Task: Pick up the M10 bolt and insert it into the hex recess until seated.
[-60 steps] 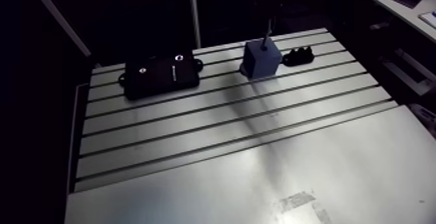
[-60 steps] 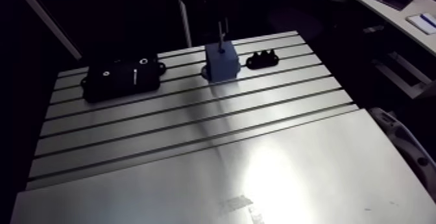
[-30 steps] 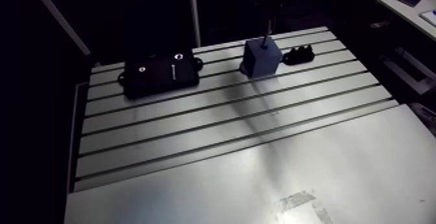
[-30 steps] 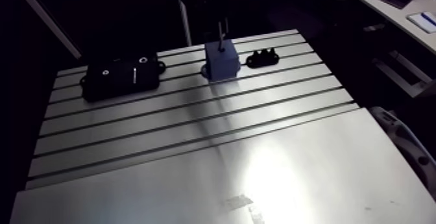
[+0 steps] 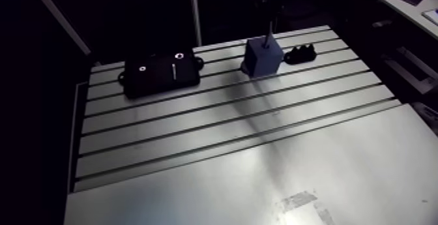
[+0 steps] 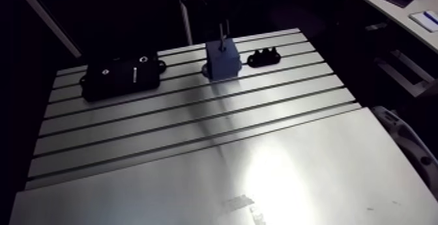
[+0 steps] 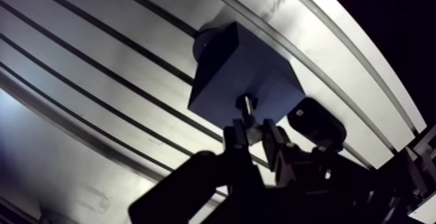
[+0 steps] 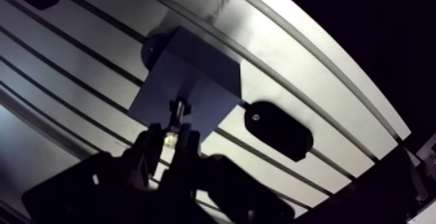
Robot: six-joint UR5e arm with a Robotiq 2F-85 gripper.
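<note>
Two fingers of the hand (image 7: 255, 134) are closed narrow on the M10 bolt (image 7: 247, 112), which stands upright with its lower end at the top face of the blue block (image 7: 227, 71), where the hex recess should be; the bolt hides the recess itself. The grip is high on the shank, I think so that the lower part is free to enter. The block stands on the bench (image 5: 261, 182) just beside a small black fixture (image 7: 316, 124), well apart from a large black box (image 5: 160, 74). You cannot tell if the bolt is seated
</note>
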